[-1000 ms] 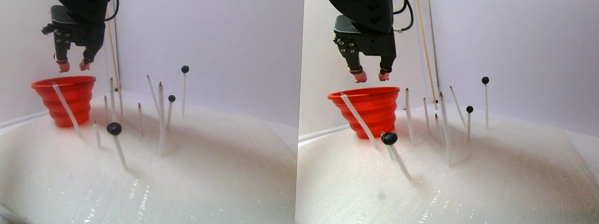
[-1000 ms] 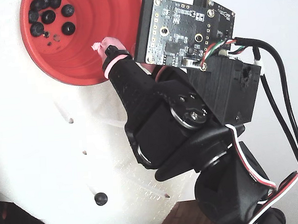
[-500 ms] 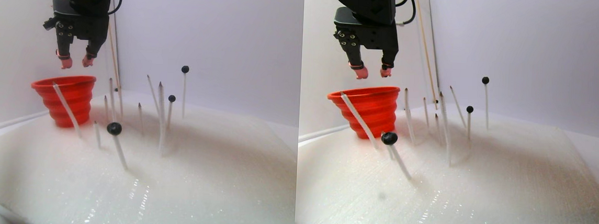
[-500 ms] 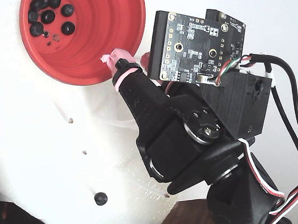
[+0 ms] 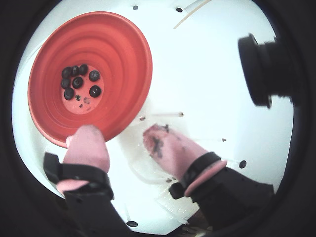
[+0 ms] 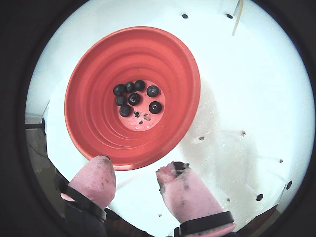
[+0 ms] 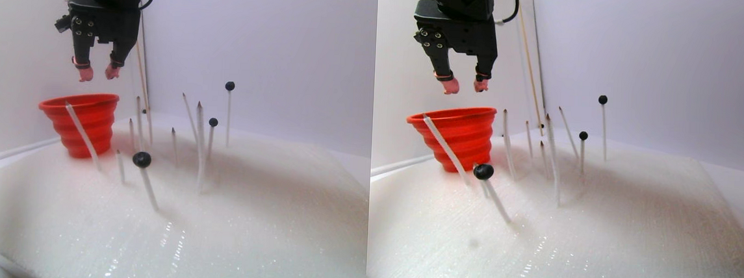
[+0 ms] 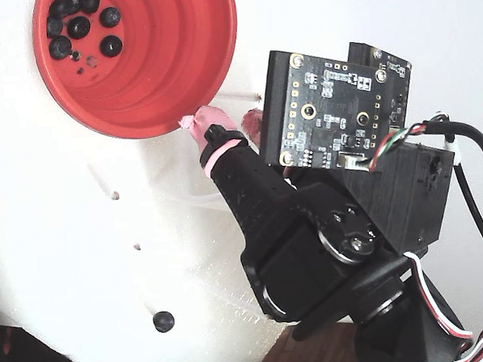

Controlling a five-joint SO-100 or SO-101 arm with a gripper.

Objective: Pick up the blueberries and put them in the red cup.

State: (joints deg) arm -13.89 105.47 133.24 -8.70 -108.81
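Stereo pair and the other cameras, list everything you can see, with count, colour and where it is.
red cup: one, orange-red, ringed inside, at the back left of the white pad in the stereo pair view.
blueberries in the cup: eight, blue-black, clustered on the cup's base.
blueberries on sticks: three, blue-black, each on a stick tip; one near front, two further back.
bare sticks: several, pale, upright or leaning in the pad right of the cup.
white pad: one, covering the table.
pincer: one, black with pink tips, open and empty, above the cup's rim.
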